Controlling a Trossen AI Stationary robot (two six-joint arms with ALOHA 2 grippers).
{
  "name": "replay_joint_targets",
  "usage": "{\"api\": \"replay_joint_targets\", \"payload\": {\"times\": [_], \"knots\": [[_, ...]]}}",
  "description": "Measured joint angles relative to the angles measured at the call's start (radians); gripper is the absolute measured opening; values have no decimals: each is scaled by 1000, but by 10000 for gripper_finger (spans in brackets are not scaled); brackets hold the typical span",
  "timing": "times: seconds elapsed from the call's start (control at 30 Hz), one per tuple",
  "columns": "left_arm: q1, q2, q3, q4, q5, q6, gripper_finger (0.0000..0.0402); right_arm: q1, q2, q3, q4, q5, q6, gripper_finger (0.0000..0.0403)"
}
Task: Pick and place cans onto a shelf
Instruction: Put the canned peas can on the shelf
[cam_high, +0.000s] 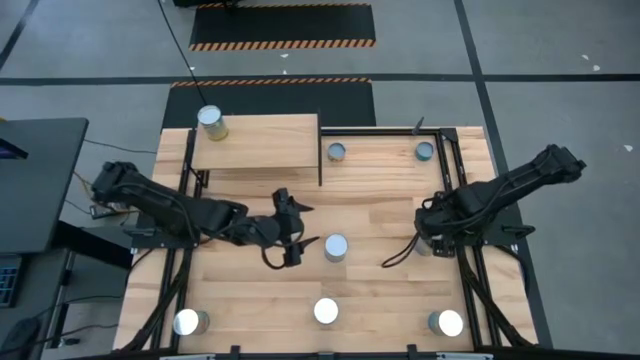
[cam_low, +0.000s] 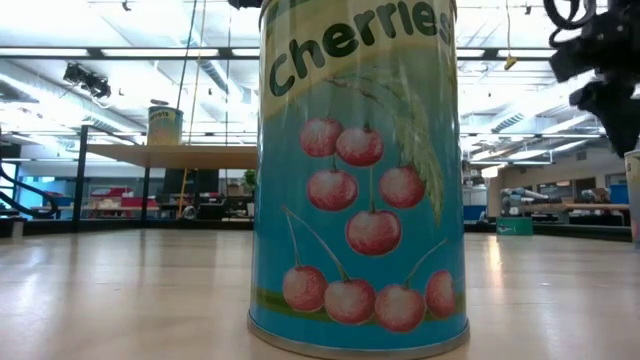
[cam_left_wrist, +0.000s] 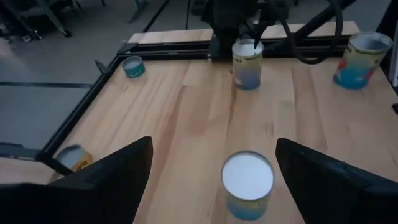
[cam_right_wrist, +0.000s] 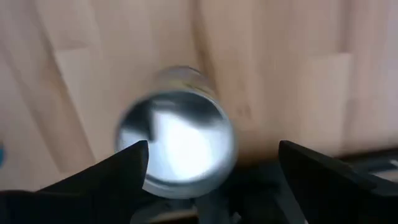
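The wooden shelf (cam_high: 262, 142) stands at the table's far left with one can (cam_high: 211, 122) on it. Several other cans stand upright on the table. My left gripper (cam_high: 297, 238) is open just left of the middle can (cam_high: 336, 248). In the left wrist view that can (cam_left_wrist: 247, 180) stands a little ahead of the gap between the fingers, untouched. My right gripper (cam_high: 428, 224) is open, pointing down over a can (cam_right_wrist: 177, 146) at the right, one finger above the top and the other off to one side of it. That can also shows in the left wrist view (cam_left_wrist: 247, 62).
Two cans (cam_high: 336, 151) (cam_high: 424, 150) stand at the far edge right of the shelf. Three cans (cam_high: 190, 322) (cam_high: 326, 311) (cam_high: 447, 322) stand along the near edge; the middle one fills the low view (cam_low: 360, 170). A black frame rail (cam_high: 455, 180) borders the table.
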Motion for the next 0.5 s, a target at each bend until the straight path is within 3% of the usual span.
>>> {"api": "replay_joint_targets", "payload": {"times": [0.5], "knots": [[0,12,0,2,5,-5,348,-43,-5,-10,13,-55,-25,368]]}}
